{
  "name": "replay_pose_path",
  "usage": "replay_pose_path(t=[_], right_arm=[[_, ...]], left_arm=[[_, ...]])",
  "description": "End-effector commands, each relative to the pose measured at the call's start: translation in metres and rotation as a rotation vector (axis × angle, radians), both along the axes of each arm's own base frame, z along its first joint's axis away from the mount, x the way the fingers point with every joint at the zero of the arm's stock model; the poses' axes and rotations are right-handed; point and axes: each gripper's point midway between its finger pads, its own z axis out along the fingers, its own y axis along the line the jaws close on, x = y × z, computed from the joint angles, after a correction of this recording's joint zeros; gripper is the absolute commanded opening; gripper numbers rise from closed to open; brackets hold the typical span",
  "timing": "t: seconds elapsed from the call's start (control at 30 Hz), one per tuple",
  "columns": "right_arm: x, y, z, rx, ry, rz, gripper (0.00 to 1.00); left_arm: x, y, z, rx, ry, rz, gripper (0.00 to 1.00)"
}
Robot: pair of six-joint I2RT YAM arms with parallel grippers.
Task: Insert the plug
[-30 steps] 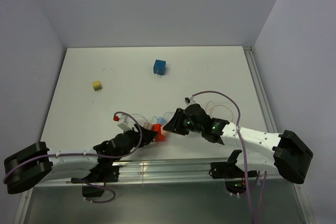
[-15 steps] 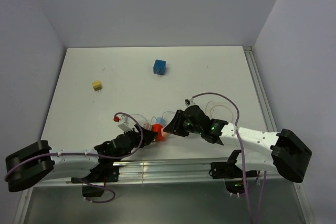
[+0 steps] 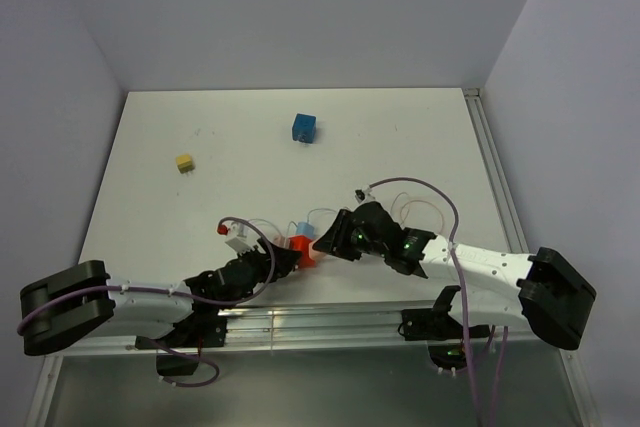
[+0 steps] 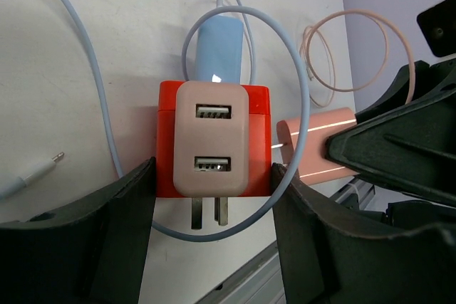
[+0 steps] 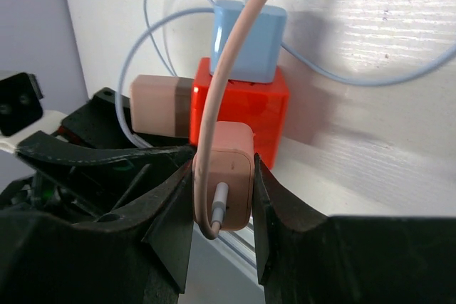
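Near the front edge of the white bench (image 3: 240, 147), we see two claws meeting over a red adapter cube (image 5: 246, 108). The left claw (image 4: 214, 170) is set partway open, its fingers pressed against either side of the cube. A pale charger on the cube's face, with two USB ports, looks up at the wrist camera.

The right claw (image 5: 222, 176) is clamped tight on the pink plug (image 4: 310, 137). The plug sits just beside the cube, its metal tip pointing at the cube's side; we cannot tell whether the tip has entered. A blue charger (image 4: 217, 40) sits against the cube's far face.

We judge misalignment the main risk — a tilted tip would jam on the cube's wall and twist the cube in the left claw's grip. The blue-grey cable (image 5: 204, 126) arches over the cube and could snag — or drag the plug askew.
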Motion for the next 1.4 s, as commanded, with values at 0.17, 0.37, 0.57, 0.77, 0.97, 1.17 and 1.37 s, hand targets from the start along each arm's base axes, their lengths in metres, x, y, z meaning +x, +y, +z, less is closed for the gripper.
replay_pose_path(t=[0.17, 0.37, 0.57, 0.77, 0.97, 1.17, 1.37], right_arm=[[0.011, 0.004, 0.024, 0.06, -0.093, -0.031, 0.0], [0.006, 0.006, 0.014, 0.051, -0.059, -0.019, 0.0], [0.002, 0.002, 0.01, 0.045, -0.05, -0.022, 0.0], [0.0, 0.0, 0.002, 0.048, -0.038, -0.028, 0.0], [0.0, 0.004, 0.005, 0.061, -0.04, -0.018, 0.0], [-0.001, 0.007, 0.005, 0.062, -0.037, -0.035, 0.0], [-0.005, 0.007, -0.011, -0.045, -0.042, -0.056, 0.0]], left_arm=[[-0.013, 0.015, -0.023, 0.027, 0.037, 0.001, 0.0], [-0.013, 0.014, -0.024, 0.036, 0.039, 0.003, 0.0], [-0.014, 0.016, -0.026, 0.038, 0.045, 0.012, 0.0], [-0.015, 0.014, -0.025, 0.035, 0.044, 0.006, 0.0], [-0.016, 0.013, -0.027, 0.038, 0.051, 0.006, 0.0], [-0.019, 0.013, -0.035, 0.048, 0.085, 0.01, 0.0], [-0.022, 0.003, -0.038, 0.039, 0.112, -0.008, 0.0]])
